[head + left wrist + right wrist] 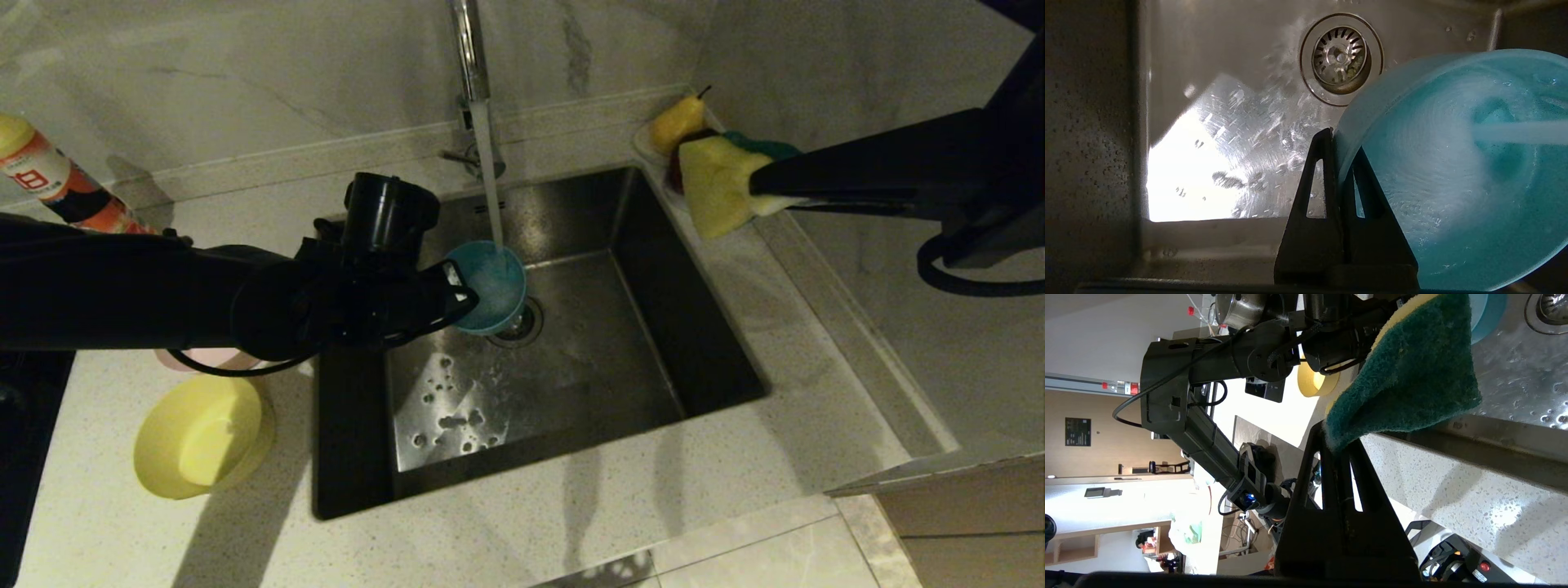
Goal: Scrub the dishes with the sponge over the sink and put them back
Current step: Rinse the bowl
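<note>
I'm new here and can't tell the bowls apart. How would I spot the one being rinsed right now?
Look at the steel sink and the stream from its faucet. The blue bowl is tilted under that stream above the drain, pinched by its rim in the left gripper. The yellow bowl and pink bowl sit on the counter left of the sink.

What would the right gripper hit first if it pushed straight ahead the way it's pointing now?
Probably nothing soon. The right gripper, shut on the sponge, hangs over the counter right of the sink, pointing across it toward the left arm. The blue bowl sits lower, under the tap; depth is uncertain.
</note>
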Robot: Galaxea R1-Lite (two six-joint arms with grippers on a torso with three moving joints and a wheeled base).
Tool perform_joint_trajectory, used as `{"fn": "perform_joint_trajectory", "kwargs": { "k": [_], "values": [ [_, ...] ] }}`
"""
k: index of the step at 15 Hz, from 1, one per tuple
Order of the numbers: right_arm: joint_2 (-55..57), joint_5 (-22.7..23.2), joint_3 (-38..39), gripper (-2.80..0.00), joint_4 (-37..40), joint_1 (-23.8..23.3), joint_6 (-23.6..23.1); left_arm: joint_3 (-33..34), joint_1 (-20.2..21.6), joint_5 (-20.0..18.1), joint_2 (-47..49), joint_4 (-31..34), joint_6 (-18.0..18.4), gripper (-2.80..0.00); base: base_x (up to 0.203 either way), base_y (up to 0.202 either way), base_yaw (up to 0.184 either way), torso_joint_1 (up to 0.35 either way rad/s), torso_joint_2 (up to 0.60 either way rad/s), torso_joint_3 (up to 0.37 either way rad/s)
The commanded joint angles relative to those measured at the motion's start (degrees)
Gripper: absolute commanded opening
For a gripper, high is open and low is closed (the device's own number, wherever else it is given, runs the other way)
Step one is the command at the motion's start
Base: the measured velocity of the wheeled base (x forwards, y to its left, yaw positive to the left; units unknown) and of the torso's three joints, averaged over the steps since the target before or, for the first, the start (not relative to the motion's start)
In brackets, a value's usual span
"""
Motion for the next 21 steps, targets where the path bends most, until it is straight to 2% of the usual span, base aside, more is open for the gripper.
{"fn": "perform_joint_trajectory", "kwargs": {
  "k": [1, 8, 14, 16, 19, 21],
  "values": [
    [-0.2, 0.2, 0.4, -2.8, 0.1, 0.0, 0.2, 0.2, 0.0, 0.2, -0.4, -0.1, -0.2, -2.8, 0.0, 0.0, 0.0, 0.0, 0.0, 0.0],
    [-0.4, 0.1, 1.7, -2.8, 0.1, -0.1, 0.2, 0.7, 0.0, 0.2, -0.9, -0.1, 0.0, -2.8, 0.0, 0.0, 0.0, 0.0, 0.0, 0.0],
    [-0.5, -0.2, 2.3, -2.8, -0.4, -0.2, 0.5, 9.5, -0.1, 0.2, -7.3, -1.8, 0.6, -2.8, 0.0, 0.0, 0.0, 0.0, 0.0, 0.0],
    [-0.6, -0.2, 2.2, -2.8, -0.5, -0.2, 0.5, 14.3, -0.1, 0.2, -11.0, -5.6, 1.6, -2.8, 0.0, 0.0, 0.0, 0.0, 0.0, 0.0],
    [-0.7, -0.2, 2.3, -2.8, -0.5, -0.2, 0.7, 23.3, 0.5, 0.3, -14.8, -21.0, 9.5, -2.8, 0.0, 0.0, 0.0, 0.0, 0.0, 0.0],
    [-1.1, -0.2, 2.7, -2.8, -0.4, -0.2, 0.7, 28.9, 0.9, 0.7, -18.0, -31.9, 16.8, -2.8, 0.0, 0.0, 0.0, 0.0, 0.0, 0.0]
  ]
}}
